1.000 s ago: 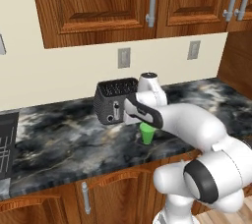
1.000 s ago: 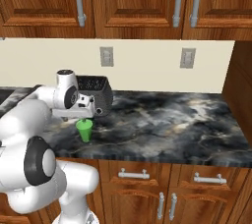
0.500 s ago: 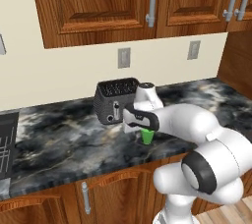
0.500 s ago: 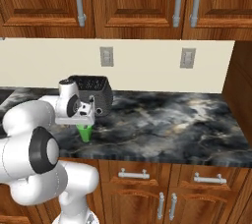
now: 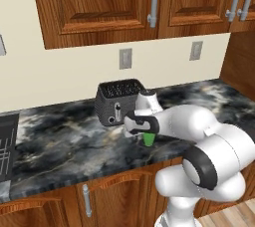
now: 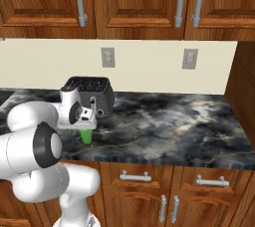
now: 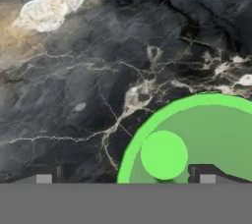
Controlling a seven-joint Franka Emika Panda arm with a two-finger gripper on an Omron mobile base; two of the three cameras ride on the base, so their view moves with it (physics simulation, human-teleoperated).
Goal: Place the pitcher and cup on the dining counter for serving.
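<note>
The cup (image 5: 148, 140) (image 6: 87, 136) is a small bright green tumbler standing upright on the marble worktop, in front of the toaster. My gripper (image 5: 145, 132) (image 6: 85, 127) hangs right over it, pointing down, jaws open. In the hand view the cup (image 7: 197, 120) fills the lower right, seen from above into its mouth. One fingertip (image 7: 206, 176) sits over the cup's opening and the other (image 7: 44, 179) is outside its left rim, so my gripper (image 7: 125, 179) straddles the left wall. Nothing is held. The pitcher and the dining counter are out of view.
A dark toaster (image 5: 117, 102) (image 6: 92, 94) stands just behind the cup against the wall. The black marble worktop (image 5: 64, 141) (image 6: 174, 121) runs on to both sides. A cooktop edge (image 5: 5, 146) lies at the far left. Wooden wall cabinets (image 5: 99, 2) hang overhead.
The hand has come down from above the toaster's front to just over the cup. The jaws stayed open and the cup has not moved.
</note>
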